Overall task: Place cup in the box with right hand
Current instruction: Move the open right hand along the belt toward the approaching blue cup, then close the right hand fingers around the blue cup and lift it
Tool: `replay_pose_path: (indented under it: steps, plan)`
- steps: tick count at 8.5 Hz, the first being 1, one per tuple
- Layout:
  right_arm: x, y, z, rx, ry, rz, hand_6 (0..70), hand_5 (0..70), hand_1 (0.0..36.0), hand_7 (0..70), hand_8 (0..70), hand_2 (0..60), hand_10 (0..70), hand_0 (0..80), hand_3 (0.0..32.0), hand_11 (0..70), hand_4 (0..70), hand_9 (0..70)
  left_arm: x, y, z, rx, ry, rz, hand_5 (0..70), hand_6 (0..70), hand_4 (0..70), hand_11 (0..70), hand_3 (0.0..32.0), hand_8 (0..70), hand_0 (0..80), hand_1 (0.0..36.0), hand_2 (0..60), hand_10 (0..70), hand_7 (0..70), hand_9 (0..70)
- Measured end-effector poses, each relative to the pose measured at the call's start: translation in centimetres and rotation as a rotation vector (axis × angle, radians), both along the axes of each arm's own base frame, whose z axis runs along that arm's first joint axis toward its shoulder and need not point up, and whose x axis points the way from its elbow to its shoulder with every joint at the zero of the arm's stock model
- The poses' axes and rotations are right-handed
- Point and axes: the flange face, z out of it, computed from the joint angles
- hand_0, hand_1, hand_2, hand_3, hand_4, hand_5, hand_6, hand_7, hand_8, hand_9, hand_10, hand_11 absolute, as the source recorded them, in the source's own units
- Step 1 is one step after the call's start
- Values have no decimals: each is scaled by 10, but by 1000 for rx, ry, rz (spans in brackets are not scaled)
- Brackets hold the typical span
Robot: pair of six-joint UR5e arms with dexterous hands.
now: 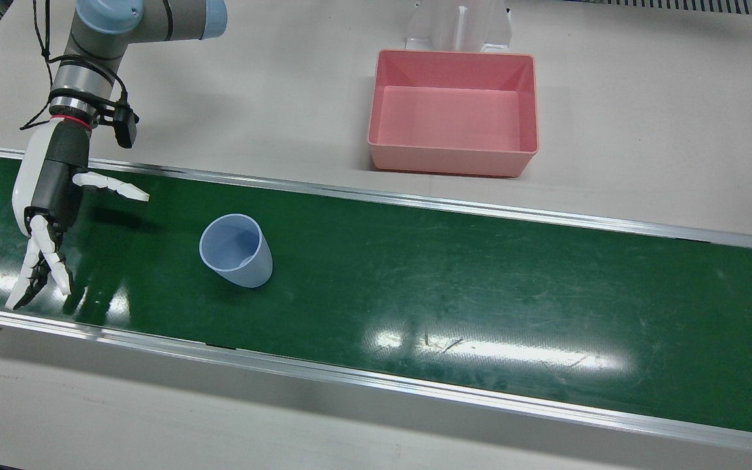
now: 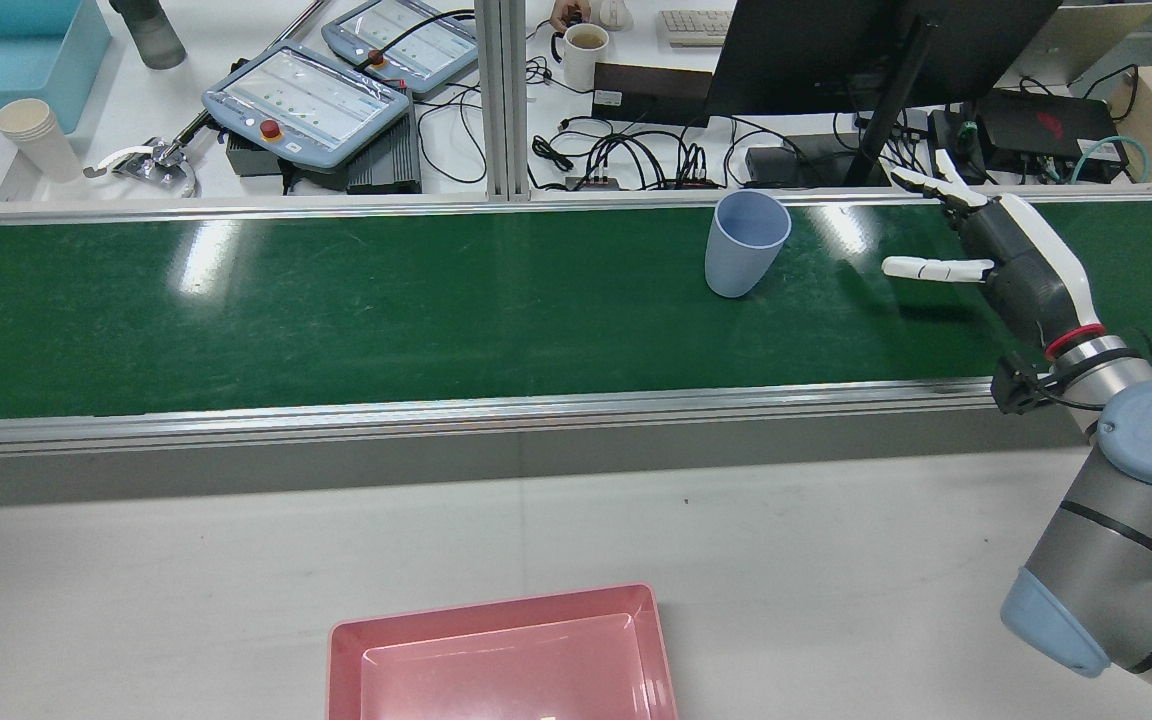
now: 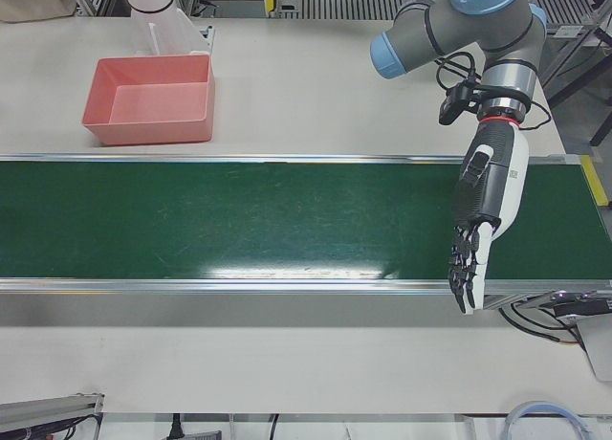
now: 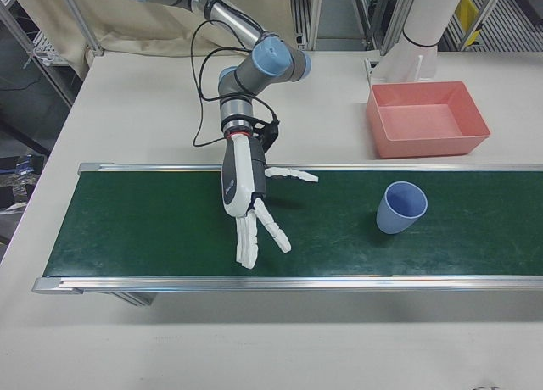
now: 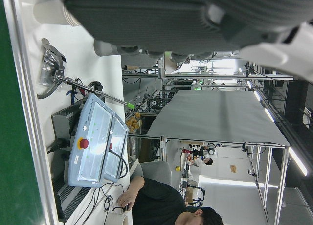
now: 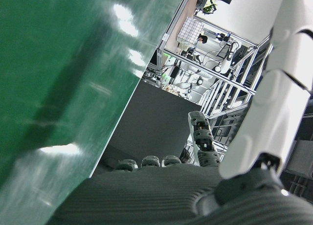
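Cup, pale blue and unmarked, stands upright on the green belt, well apart from the right hand, on its thumb side. That hand hovers over the belt, fingers spread, holding nothing. Beyond the belt sits the pink box. No writing is legible.

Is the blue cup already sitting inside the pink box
No, the blue cup stands upright on the green belt, while the pink box on the table holds nothing.
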Motion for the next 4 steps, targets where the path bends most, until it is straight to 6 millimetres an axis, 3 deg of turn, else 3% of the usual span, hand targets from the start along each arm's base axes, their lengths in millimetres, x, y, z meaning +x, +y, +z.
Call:
replay_pose_path:
  steps: [4]
  plan:
    - [-5, 1, -1, 0, 0, -8, 0, 46, 151, 0, 16, 119, 0, 457, 0, 0, 0, 0, 0, 0, 0, 0, 0, 0, 0, 0, 0, 0, 0, 0, 0, 0, 0, 0, 0, 0]
